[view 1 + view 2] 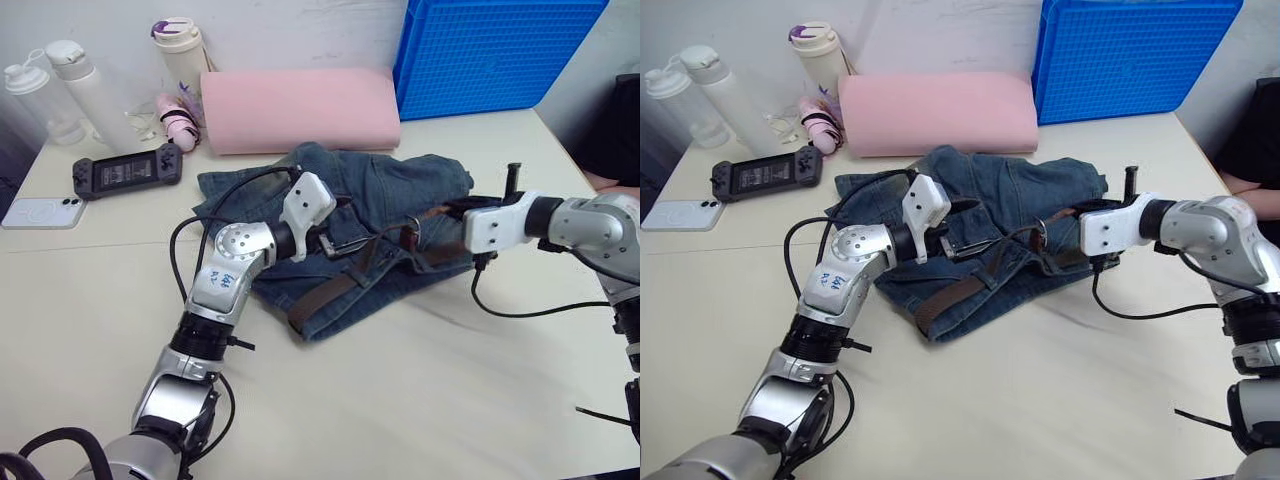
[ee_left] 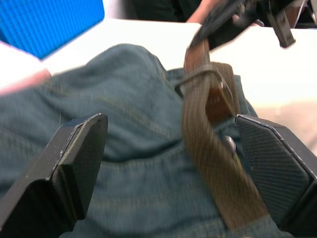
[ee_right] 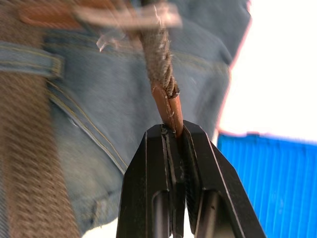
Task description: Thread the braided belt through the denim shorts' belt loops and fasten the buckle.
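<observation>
The denim shorts (image 1: 380, 195) lie crumpled at the table's middle. Across their waistband runs the braided belt (image 1: 325, 293), its brown strap passing under a belt loop (image 3: 29, 62). The silver buckle (image 1: 1038, 232) stands near the shorts' centre, and the strap's end passes through it. My right gripper (image 3: 173, 131) is shut on the belt's leather tip (image 3: 166, 101), holding it just right of the buckle. My left gripper (image 2: 171, 124) hovers open over the waistband left of the buckle. The strap (image 2: 208, 158) lies between its fingers, nearer one of them.
A pink foam roll (image 1: 300, 108) and a blue crate (image 1: 490, 50) stand behind the shorts. At the far left are a game controller (image 1: 127, 172), a phone (image 1: 42, 212) and bottles (image 1: 80, 85). A person's dark sleeve (image 1: 615, 130) shows at the right edge. My right arm's black cable (image 1: 520, 312) trails on the table.
</observation>
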### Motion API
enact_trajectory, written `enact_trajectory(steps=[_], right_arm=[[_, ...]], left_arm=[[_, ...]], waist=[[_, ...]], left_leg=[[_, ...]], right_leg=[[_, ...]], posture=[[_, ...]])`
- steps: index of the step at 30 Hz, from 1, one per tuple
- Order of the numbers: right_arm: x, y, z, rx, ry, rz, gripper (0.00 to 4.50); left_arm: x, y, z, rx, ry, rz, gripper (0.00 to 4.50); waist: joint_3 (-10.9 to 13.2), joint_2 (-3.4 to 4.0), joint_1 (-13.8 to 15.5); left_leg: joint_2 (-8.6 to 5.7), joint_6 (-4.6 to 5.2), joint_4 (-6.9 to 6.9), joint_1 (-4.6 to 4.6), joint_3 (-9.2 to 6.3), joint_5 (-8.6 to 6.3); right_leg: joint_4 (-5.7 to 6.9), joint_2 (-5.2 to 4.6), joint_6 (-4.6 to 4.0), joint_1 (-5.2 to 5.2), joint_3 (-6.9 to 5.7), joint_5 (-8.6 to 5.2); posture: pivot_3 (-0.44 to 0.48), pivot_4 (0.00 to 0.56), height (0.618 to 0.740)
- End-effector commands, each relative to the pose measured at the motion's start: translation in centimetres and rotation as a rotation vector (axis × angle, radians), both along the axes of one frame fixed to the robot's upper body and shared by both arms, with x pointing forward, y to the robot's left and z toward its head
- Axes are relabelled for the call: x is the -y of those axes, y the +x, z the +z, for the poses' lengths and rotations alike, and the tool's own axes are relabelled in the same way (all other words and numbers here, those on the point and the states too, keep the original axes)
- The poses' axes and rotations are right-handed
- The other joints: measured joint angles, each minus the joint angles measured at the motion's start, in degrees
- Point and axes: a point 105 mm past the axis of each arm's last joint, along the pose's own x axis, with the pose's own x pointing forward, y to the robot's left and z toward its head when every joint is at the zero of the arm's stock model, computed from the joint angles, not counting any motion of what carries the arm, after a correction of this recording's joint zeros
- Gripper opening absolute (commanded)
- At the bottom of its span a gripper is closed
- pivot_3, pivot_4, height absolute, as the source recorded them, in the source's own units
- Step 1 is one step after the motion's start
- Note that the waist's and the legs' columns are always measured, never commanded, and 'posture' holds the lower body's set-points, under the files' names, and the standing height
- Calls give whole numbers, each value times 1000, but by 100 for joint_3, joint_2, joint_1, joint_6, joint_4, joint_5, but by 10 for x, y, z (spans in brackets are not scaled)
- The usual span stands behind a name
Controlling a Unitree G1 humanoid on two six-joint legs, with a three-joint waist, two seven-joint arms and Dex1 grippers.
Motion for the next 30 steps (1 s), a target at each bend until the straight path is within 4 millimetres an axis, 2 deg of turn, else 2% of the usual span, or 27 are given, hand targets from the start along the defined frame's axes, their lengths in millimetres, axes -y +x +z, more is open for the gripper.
enact_trajectory(steps=[1, 4, 10, 14, 16, 17, 21, 22, 26, 27, 30], right_arm=[[-9, -3, 41, 91, 82, 36, 0], [-18, -5, 45, 105, 66, 68, 0], [-44, -5, 47, 134, -69, 143, 0], [-50, -4, 44, 117, -81, 154, 0], [-50, -2, 43, 113, -80, 150, 0], [-49, -2, 43, 111, -77, 148, 0], [-46, -1, 41, 109, -72, 139, 0], [-45, -1, 40, 108, -71, 137, 0], [-43, -1, 39, 108, -65, 133, 0], [-43, -2, 40, 109, -60, 133, 0], [-46, -3, 42, 85, 19, 129, 0]], left_arm=[[14, -8, 22, 66, -28, -42, 4474], [19, -7, 24, 77, -23, -35, 4474], [38, 3, 46, 157, -29, 34, 4474], [50, 4, 49, 172, -6, 37, 4474], [56, 4, 45, 178, 21, 33, 3901], [58, 4, 44, 176, 30, 36, 3782], [59, 6, 38, 161, 64, 56, 2186], [59, 7, 37, 157, 67, 59, 2003], [58, 8, 32, 129, 73, 67, 300], [59, 8, 31, 123, 73, 65, 39], [62, 8, 29, 93, 62, 59, 39]], waist=[[0, 0, 6], [0, 0, 10], [0, 0, 7], [0, 0, 6], [0, 0, 5], [0, 0, 5], [0, 0, 6], [0, 0, 4], [0, 0, 9], [0, 0, 9], [0, 0, 5]], left_leg=[[1, 0, 0, 0, -1, 0], [1, 0, 0, -1, -3, 0], [0, 0, 1, -6, -2, 0], [0, 0, 0, -6, -1, 0], [0, 0, -1, -10, 0, 0], [0, 0, -1, -12, 0, 0], [0, 0, 1, -13, 1, 0], [0, 0, 0, -13, 0, 0], [0, 0, 0, -13, 1, 0], [-1, 0, 1, -14, 0, 0], [0, 0, 1, -15, 1, 0]], right_leg=[[-1, 1, 0, 0, -1, 0], [-2, 1, 0, 0, -3, 0], [0, 2, 0, -5, -3, 0], [-2, 2, 1, -5, -2, 0], [-2, 2, 0, -10, -2, 0], [-2, 2, 0, -12, -2, 0], [3, 2, 0, -15, -1, 0], [4, 2, 0, -15, -1, 0], [4, 2, 0, -16, 0, 0], [4, 1, 1, -16, -1, 0], [5, 2, 0, -17, 0, 0]], posture=[[0, 150, 740], [0, 150, 740], [0, 150, 740], [0, 150, 740], [0, 150, 740], [0, 150, 740], [0, 150, 740], [0, 150, 740], [0, 150, 740], [0, 150, 740], [0, 150, 740]])
